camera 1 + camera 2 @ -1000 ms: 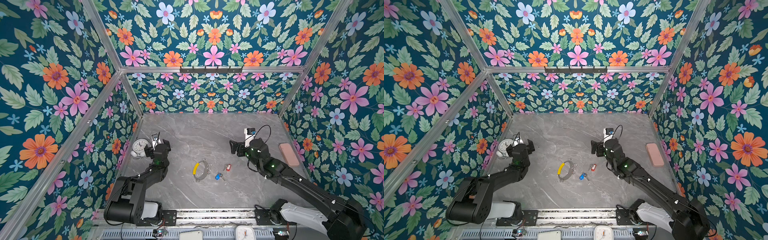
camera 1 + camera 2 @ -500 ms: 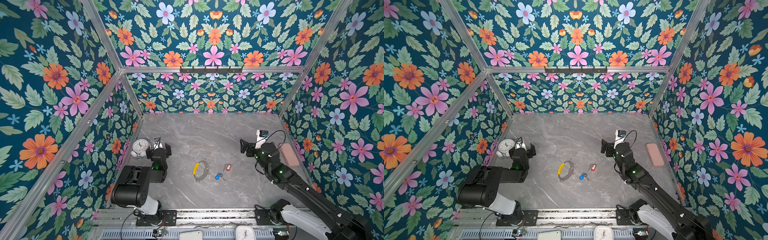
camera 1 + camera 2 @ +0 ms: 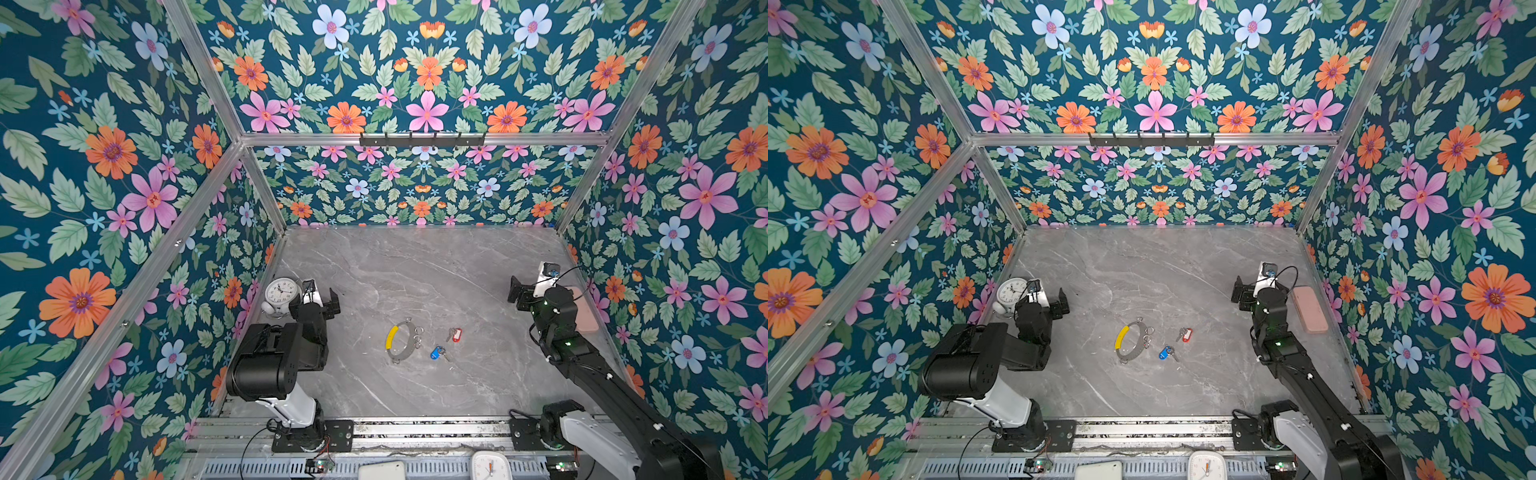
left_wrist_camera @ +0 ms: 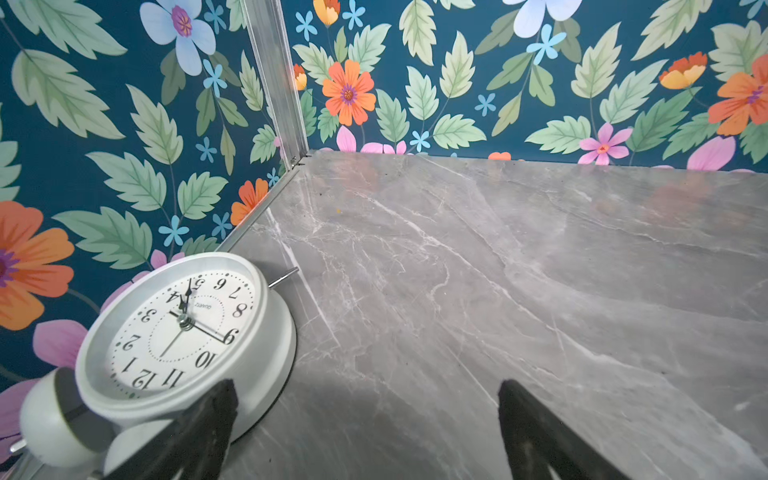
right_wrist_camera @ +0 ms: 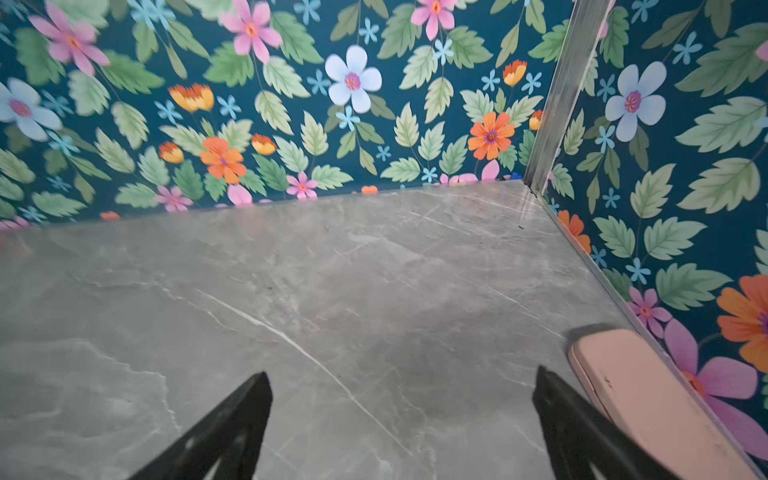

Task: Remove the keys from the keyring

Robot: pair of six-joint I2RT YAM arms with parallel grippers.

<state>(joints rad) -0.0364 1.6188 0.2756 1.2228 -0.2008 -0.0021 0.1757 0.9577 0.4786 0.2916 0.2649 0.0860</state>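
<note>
The keyring (image 3: 401,343) (image 3: 1133,341) lies flat near the middle of the table (image 3: 415,270), a thin grey metal hoop with a yellow sleeve (image 3: 390,336) over its left arc. A few small silver split rings (image 3: 418,337) hang along the hoop's right side.

Both keys lie loose on the table just right of the hoop, apart from it and from each other. The key with the blue tag (image 3: 435,353) (image 3: 1165,353) is nearer the front edge. The key with the red tag (image 3: 456,335) (image 3: 1187,334) sits a little farther right and back. Each is a small silver blade with a glossy plastic tag.

The tabletop is smooth grey marble-look stone with pale veins, walled by dark blue floral panels in aluminium framing.

The left gripper (image 4: 365,386) (image 3: 321,296) hangs low at the left edge, well apart from the keys, its black jaws spread wide with bare table between them. One finger (image 4: 208,419) is just beside a round white alarm clock (image 4: 178,328) (image 3: 281,293), which is smooth plastic with black numerals.

The right gripper (image 5: 401,374) hovers at the right edge, its jaws likewise spread wide over bare stone. Beside it, along the wall, lies a flat, rounded pink case (image 5: 640,395) (image 3: 1308,309). It is closed, so its inside is hidden.
</note>
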